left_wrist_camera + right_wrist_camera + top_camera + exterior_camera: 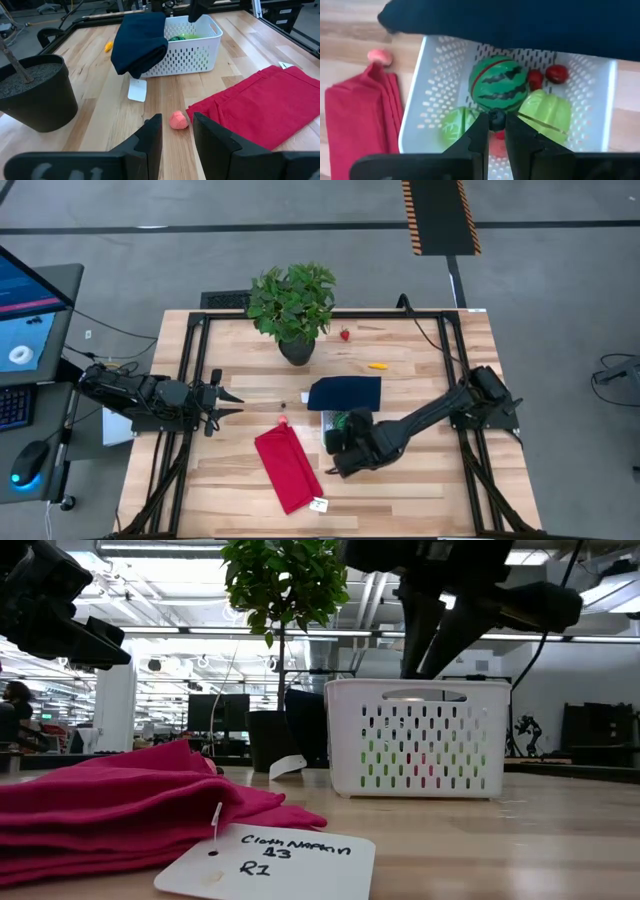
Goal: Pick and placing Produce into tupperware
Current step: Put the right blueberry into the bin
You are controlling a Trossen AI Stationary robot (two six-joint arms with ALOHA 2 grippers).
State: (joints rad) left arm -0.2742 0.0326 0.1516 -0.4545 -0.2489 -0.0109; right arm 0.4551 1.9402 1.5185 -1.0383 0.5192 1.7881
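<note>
The white perforated tupperware (435,100) stands mid-table, with a dark navy cover (140,42) draped over its far rim. Inside lie a striped watermelon (499,84), green pieces (546,110) and red berries (547,75). My right gripper (495,122) hangs over it, shut on a small dark blue berry. A pink piece (178,120) lies on the wood just past my left gripper (176,132), which stands open at the table's left. A strawberry (344,334) and an orange piece (377,366) lie farther back. My right gripper pinches the small dark blue berry (496,118) between its two fingertips. The fingers slant down from above. The berry is lifted clear, over the produce inside the tupperware.
A potted plant (292,305) stands at the far middle, its black pot (35,92) near my left gripper. A folded red cloth (288,468) with a paper tag (270,860) lies near the front, left of the tupperware.
</note>
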